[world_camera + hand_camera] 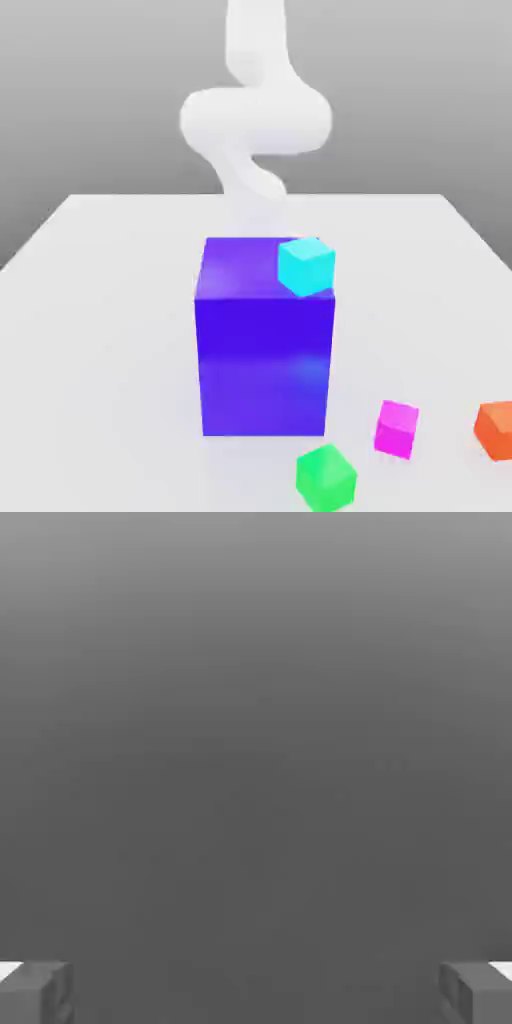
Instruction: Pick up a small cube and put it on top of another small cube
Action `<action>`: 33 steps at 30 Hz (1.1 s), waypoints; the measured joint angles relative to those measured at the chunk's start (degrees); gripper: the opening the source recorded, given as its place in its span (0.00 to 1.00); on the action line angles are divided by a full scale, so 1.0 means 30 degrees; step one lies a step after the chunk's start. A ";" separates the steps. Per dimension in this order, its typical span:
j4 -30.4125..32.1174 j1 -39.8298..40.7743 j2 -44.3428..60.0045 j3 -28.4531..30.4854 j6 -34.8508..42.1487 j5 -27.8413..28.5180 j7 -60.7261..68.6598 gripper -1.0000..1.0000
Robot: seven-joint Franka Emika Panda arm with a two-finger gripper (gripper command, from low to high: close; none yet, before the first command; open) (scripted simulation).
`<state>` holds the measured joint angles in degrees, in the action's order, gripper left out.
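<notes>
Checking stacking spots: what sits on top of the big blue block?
A small cyan cube rests on the blue block, at its top's exterior-view right corner. The table behind the block is partly visible.

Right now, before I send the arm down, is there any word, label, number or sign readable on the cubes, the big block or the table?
None: no text, label, brand, number or sign stands on anything here.
The magenta cube, cyan cube, green cube, orange cube and blue block have plain coloured faces.
The white table and the robot arm are unmarked too.
</notes>
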<state>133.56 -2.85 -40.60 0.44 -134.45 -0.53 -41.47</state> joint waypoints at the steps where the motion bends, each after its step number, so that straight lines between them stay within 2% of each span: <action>1: 0.0254 -0.0390 0.0754 0.0044 -0.0376 -0.0086 0.0632 0.50; 10: 0.2388 -0.3457 0.7054 0.0122 -0.3564 -0.0792 0.5944 0.50; 17: 0.4031 -0.5087 1.1895 -0.0654 -0.6017 -0.0962 0.9767 0.50; 23: 0.5438 -0.6328 1.6028 -0.1129 -0.8163 0.0337 1.1979 0.50; 29: 0.4962 -0.6793 2.0174 -0.0706 -1.1311 0.1126 1.1890 0.50; 30: 0.4886 -0.6837 2.0575 -0.0655 -1.1630 0.1166 1.1856 0.00; 33: 0.4886 -0.6835 2.0574 -0.0656 -1.1619 0.1176 1.1846 0.00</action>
<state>148.22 -23.35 21.12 -1.53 -169.31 3.00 -5.93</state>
